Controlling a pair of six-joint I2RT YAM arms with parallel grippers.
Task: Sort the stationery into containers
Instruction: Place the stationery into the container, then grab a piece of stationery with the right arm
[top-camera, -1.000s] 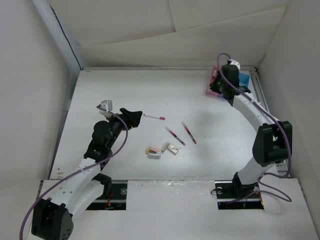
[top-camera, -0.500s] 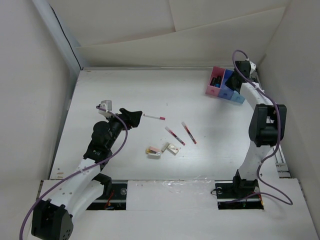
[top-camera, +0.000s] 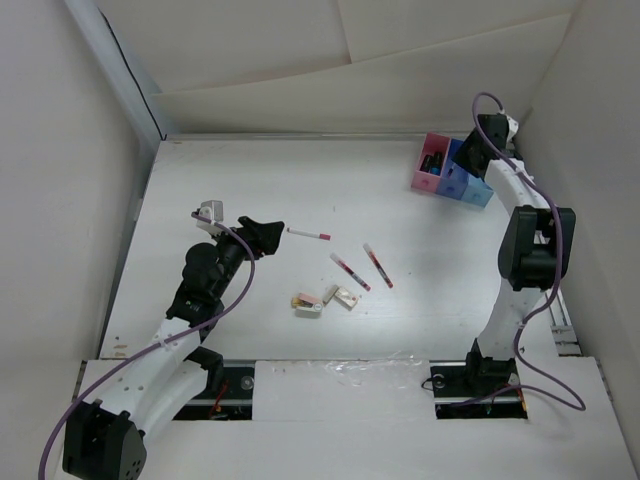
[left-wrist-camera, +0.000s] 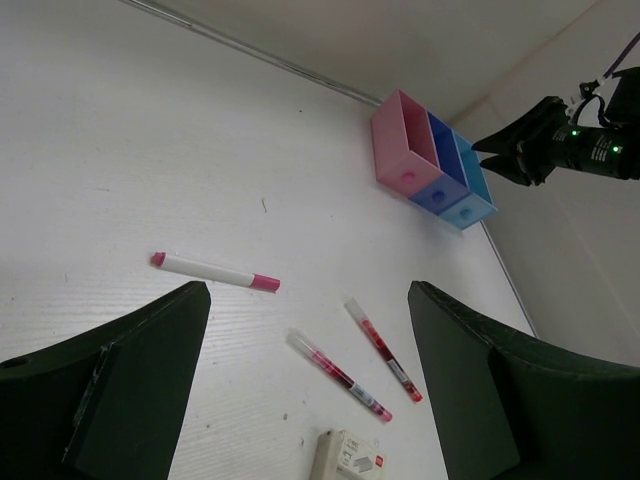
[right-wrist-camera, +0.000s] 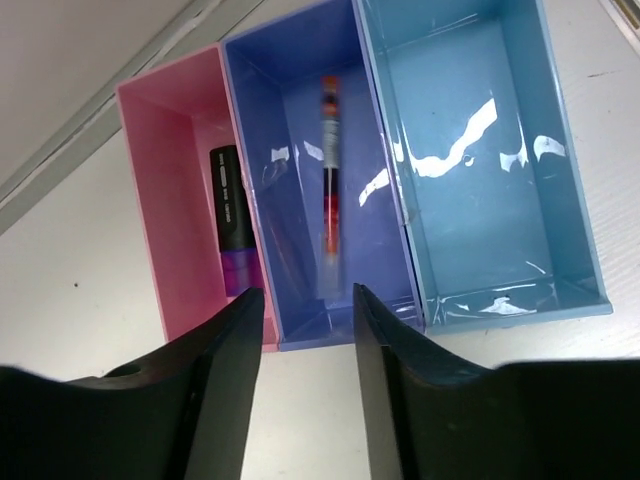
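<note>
Three joined containers stand at the back right: pink, blue and light blue. My right gripper hovers open just over the blue bin; a red pen lies inside it, free of the fingers. A dark purple-tipped marker rests in the pink bin; the light blue bin holds nothing. My left gripper stands open and holds nothing, above a white pink-ended pen, two red pens and a whitish eraser.
Two eraser blocks lie near mid-table, just in front of the pens. White walls close the table at the back and on both sides. A metal rail runs along the right edge beside the bins.
The right arm shifted to the right over the bins, then its jaws opened and the red pen now lies in the blue bin. The left arm stayed still.
</note>
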